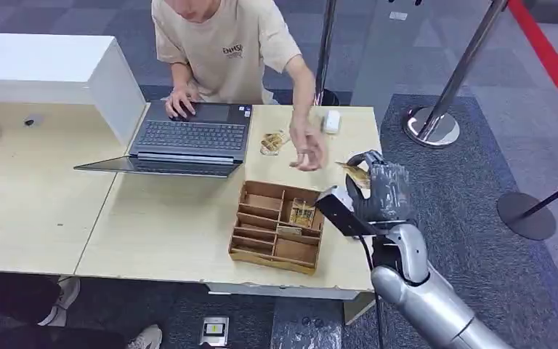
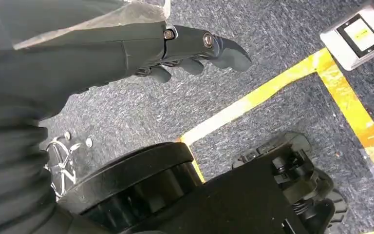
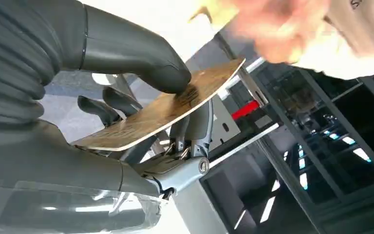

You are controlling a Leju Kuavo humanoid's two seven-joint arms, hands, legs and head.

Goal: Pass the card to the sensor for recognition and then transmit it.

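My right hand (image 1: 381, 190) is raised over the table's right end, beside the wooden box. It pinches a brown patterned card (image 1: 352, 172) that sticks out toward the person. In the right wrist view the thumb (image 3: 141, 63) presses the card (image 3: 165, 109) down onto the fingers beneath it. A person's hand (image 1: 306, 150), blurred (image 3: 272, 29), hovers just beyond the card's free edge, apart from it. A small white sensor device (image 1: 331, 121) lies at the table's far right. My left hand (image 2: 195, 53) hangs over the carpet, holding nothing, fingers loosely spread.
A wooden compartment box (image 1: 261, 251) holding another card (image 1: 302, 213) sits near the table's front edge. An open laptop (image 1: 189, 138) is under the person's other hand, with loose cards (image 1: 272, 142) beside it. Stanchion bases (image 1: 430, 127) stand on the carpet at right.
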